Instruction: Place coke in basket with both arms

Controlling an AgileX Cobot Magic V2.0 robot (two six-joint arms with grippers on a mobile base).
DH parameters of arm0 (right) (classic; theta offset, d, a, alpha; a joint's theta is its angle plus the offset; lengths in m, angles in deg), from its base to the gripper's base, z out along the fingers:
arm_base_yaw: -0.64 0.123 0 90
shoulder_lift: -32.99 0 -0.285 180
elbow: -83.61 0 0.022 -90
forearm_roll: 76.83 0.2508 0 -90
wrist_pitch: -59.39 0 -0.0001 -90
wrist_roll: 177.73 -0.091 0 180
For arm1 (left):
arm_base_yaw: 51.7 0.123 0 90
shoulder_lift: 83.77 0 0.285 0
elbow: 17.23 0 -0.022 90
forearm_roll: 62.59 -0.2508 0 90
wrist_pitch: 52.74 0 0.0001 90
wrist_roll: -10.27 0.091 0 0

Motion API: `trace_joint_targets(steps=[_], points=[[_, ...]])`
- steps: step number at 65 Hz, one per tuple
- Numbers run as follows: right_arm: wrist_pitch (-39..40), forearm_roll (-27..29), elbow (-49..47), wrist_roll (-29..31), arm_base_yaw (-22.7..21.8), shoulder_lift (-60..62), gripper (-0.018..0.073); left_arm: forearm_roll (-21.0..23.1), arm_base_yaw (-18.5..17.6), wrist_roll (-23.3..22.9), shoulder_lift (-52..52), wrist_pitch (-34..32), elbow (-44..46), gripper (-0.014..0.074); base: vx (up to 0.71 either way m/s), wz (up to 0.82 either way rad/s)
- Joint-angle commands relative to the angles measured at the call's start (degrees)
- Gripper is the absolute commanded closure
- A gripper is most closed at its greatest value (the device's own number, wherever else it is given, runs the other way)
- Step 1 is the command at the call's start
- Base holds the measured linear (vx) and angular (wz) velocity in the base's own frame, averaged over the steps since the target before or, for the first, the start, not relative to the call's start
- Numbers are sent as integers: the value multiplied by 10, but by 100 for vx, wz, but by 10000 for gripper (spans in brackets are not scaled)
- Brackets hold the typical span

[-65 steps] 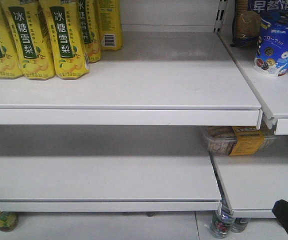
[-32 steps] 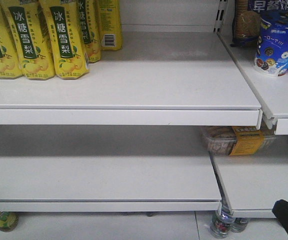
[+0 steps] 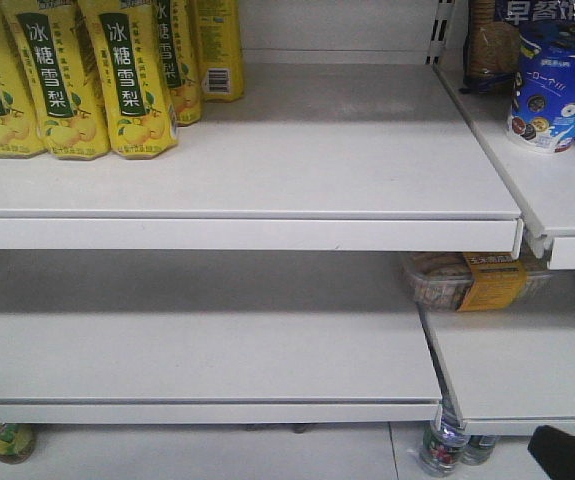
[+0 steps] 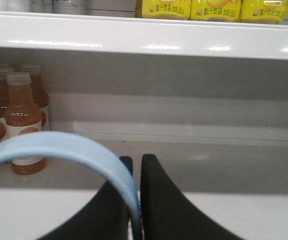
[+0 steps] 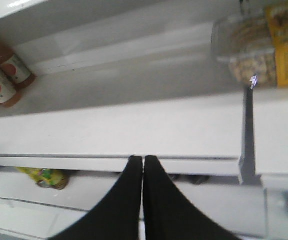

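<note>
Two white shelves (image 3: 267, 180), yellow drink bottles (image 3: 67, 80), left gripper (image 4: 136, 200) pinching basket handle (image 4: 58, 147), right gripper (image 5: 142, 195) closed, empty.

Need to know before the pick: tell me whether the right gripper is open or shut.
Shut. In the right wrist view the right gripper has its two black fingers pressed together, with nothing between them, in front of the white shelf.

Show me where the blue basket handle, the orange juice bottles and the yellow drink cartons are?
Basket handle (image 4: 83, 155): left wrist view, on the pale blue arch's top.
Orange juice bottles (image 4: 22, 117): left wrist view, on the front bottle's body.
Yellow drink cartons (image 3: 132, 80): front view, on the rightmost front carton's label.
</note>
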Motion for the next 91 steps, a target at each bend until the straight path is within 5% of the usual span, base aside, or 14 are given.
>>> trace_joint_targets(steps=[1,12,20,25,31,48,63,83,91], points=[[15,111,-15,11,-17,-3,566,-27,-2,24,12,-84,17,603,0,0],[0,226,-15,82,-117,-3,566,-27,-2,24,12,-84,17,603,0,0],[4,290,-11,188,-222,-2,566,-27,-2,24,12,-84,17,603,0,0],[54,340,21,259,-288,2,566,-26,-2,24,12,-84,17,603,0,0],[146,392,79,312,-316,25,566,-26,-2,24,12,-84,17,603,0,0],[176,357,91,348,-432,138,566,-26,-2,24,12,-84,17,603,0,0],[210,304,92,381,-467,163,566,-26,-2,24,12,-84,17,603,0,0],[270,311,92,586,-467,163,566,-26,-2,24,12,-84,17,603,0,0],[270,318,92,609,-467,163,566,-26,-2,24,12,-84,17,603,0,0]])
